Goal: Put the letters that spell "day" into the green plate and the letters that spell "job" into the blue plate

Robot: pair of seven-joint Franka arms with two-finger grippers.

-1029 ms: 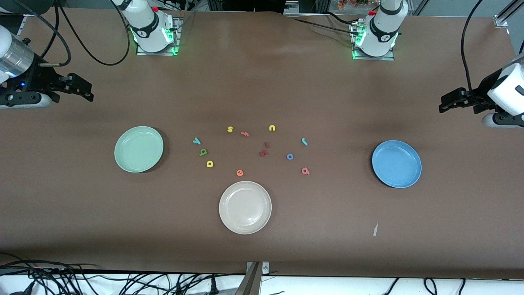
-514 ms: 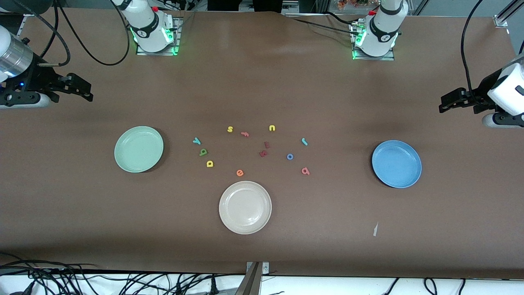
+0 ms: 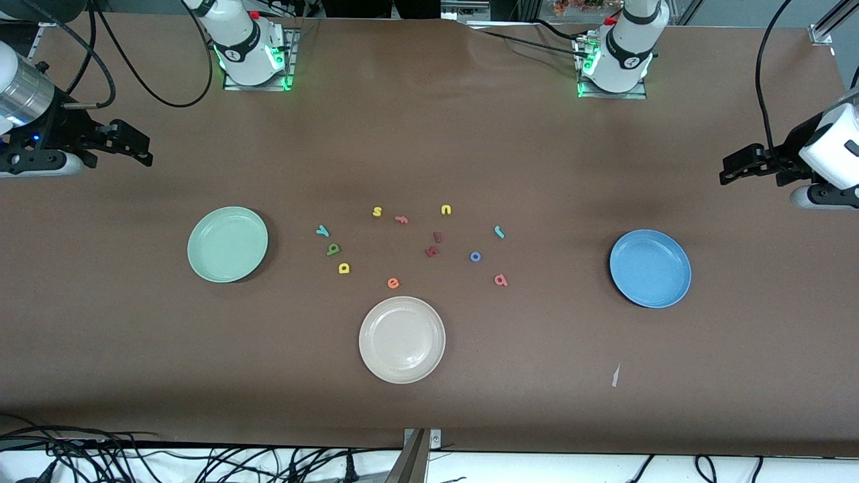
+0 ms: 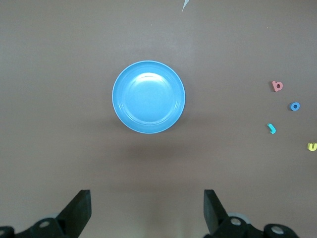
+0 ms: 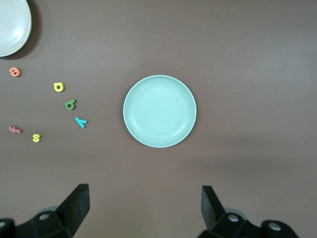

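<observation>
The green plate (image 3: 227, 244) lies empty toward the right arm's end, the blue plate (image 3: 650, 268) empty toward the left arm's end. Beside the green plate lie the teal y (image 3: 323, 231), olive d (image 3: 333, 249) and yellow a (image 3: 344, 268). Closer to the blue plate lie the teal j (image 3: 499, 232), blue o (image 3: 475, 256) and salmon b (image 3: 500, 280). My right gripper (image 3: 137, 144) hangs open and empty at its table end, looking down on the green plate (image 5: 159, 111). My left gripper (image 3: 733, 166) hangs open and empty at its end, above the blue plate (image 4: 148, 96).
A cream-white plate (image 3: 402, 339) sits nearer the front camera than the letters. Other letters lie among them: yellow s (image 3: 377, 212), orange f (image 3: 401, 219), yellow u (image 3: 446, 210), orange e (image 3: 393, 283) and two dark red ones (image 3: 431, 251). A paper scrap (image 3: 615, 376) lies near the front edge.
</observation>
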